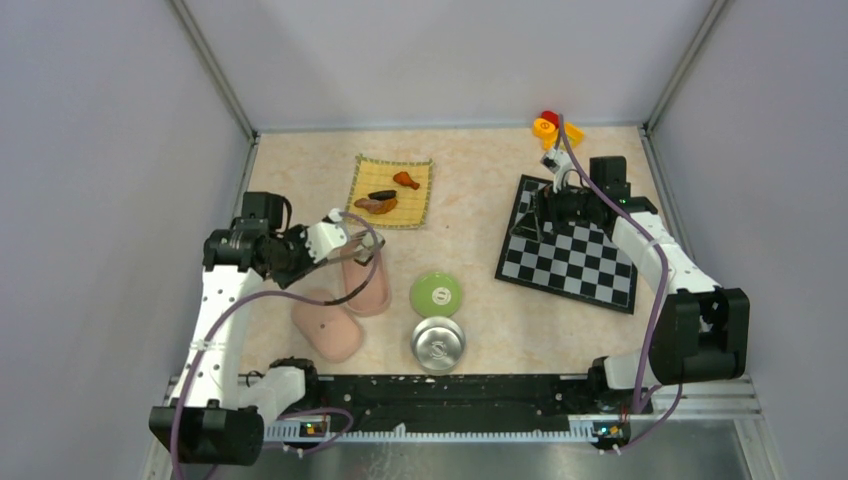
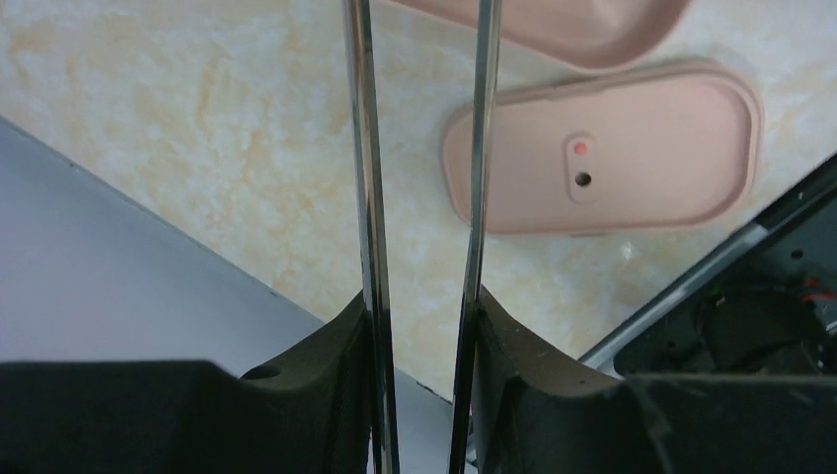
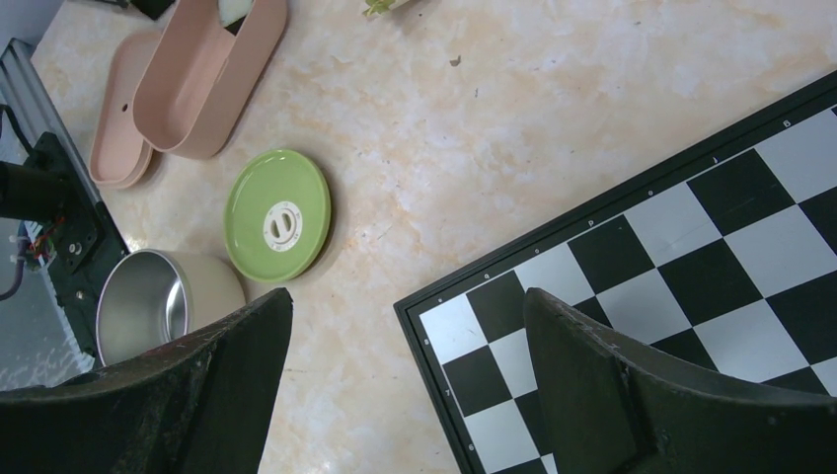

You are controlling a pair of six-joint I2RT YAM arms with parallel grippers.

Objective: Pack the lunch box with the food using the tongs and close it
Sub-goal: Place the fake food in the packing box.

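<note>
Left gripper [image 2: 421,306]: half closed, fingers [image 2: 316,395] pressing from both sides on the tongs [image 2: 365,197], which it holds above the table [image 2: 197,148]. Tongs: two slim silver arms, long axis straight out from the wrist; the arms draw closer together toward the fingers and spread away from them, so the open end points outward. Both ends are cut off in the wrist view. In the top view the left gripper [image 1: 335,240] carries the tongs [image 1: 358,245] roughly left to right, reaching over the far end of the lunch box [image 1: 365,285]. Lunch box: pink oval tub, open, long axis near to far, standing on the table. Lid [image 1: 327,325]: pink, lying flat just beside the tub on its near left side. Food [image 1: 378,205]: brown, black and orange pieces on a yellow mat [image 1: 420,205], beyond the tub. Green lid [image 1: 436,294] and metal bowl [image 1: 438,343]: one behind the other to the right of the tub. Right gripper [image 1: 545,215]: jaws wide apart and holding nothing, hovering over the far left corner of a chessboard [image 1: 570,255]. Toy blocks [image 1: 555,128]: far right corner. Table: beige marbled top. Walls [image 1: 100,150]: plain grey on three sides, with metal posts at the corners.
</note>
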